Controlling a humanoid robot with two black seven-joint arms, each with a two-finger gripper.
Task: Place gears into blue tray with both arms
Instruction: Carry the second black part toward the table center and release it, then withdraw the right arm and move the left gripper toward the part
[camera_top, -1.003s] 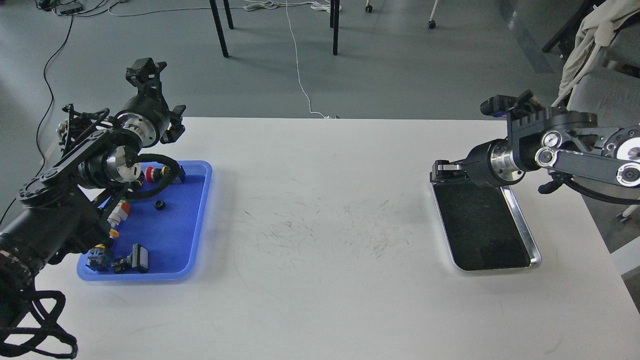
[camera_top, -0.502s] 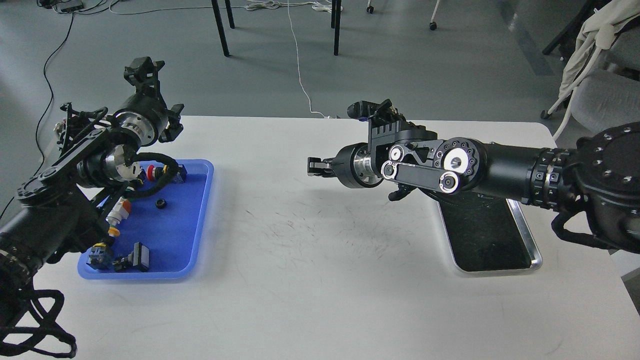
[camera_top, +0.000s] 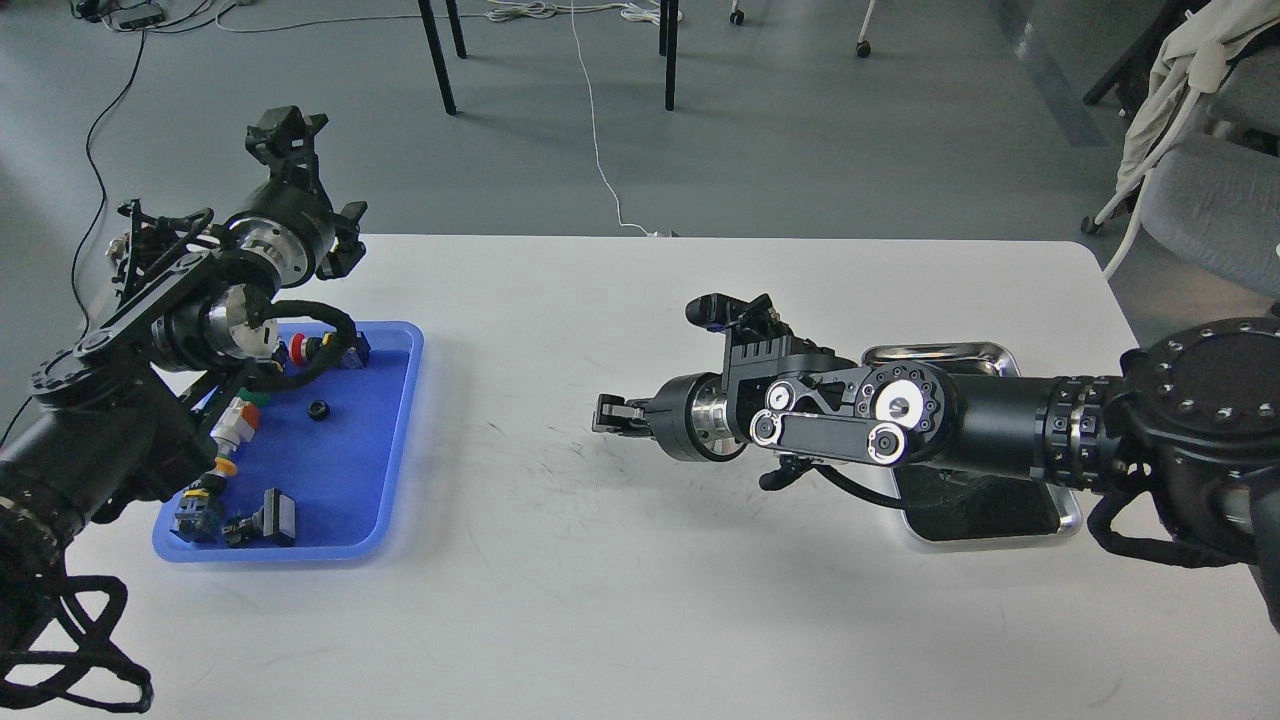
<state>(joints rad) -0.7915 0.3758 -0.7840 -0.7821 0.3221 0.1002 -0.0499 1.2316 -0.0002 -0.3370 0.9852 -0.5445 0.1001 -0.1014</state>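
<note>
The blue tray lies at the table's left. One gear, a tiny black ring, rests on its floor near the back, among coloured switches. My left gripper is raised above the tray's far left corner and points up and away; it is dark and its fingers are wide apart. My right gripper reaches left over the middle of the table, just above the surface, with its fingers close together. Whether anything sits between them is hidden.
A shiny steel tray at the right is mostly covered by my right arm. Inside the blue tray are a red switch, a white and orange switch and black blocks. Chair legs and cables lie beyond the table's far edge.
My right arm has swung from the steel tray's far corner leftward to the table's middle and dropped lower. The left arm has barely moved. The gear in the blue tray is unmoved.
</note>
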